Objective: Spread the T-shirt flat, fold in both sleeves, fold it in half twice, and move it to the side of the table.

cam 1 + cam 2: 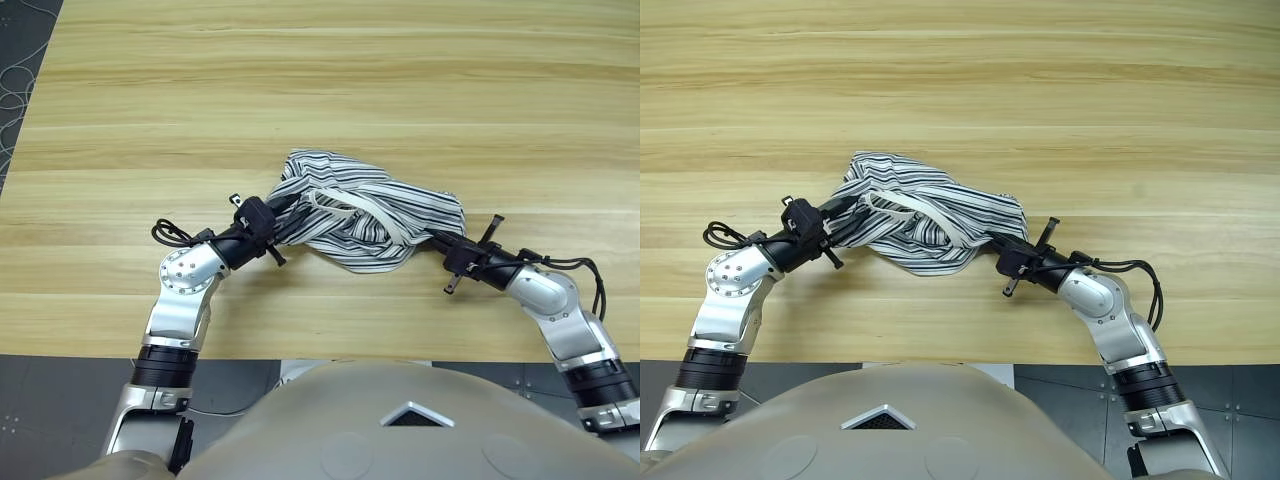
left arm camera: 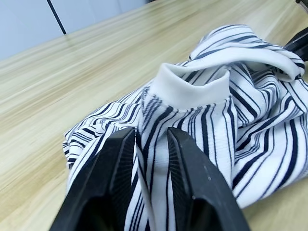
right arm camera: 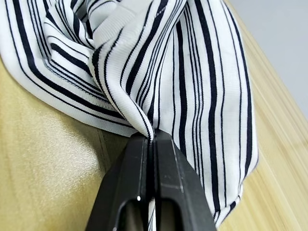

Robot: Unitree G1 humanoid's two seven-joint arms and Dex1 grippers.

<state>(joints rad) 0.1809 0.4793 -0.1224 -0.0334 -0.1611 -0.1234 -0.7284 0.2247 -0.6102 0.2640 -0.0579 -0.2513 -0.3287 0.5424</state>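
Left eye view: the crumpled, black-and-white striped T-shirt is being gripped at opposite ends by the left tool and right tool.

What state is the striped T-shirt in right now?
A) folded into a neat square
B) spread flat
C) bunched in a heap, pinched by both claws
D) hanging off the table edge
C: the T-shirt lies crumpled on the table, with the left claw and the right claw each closed on a fold of it.
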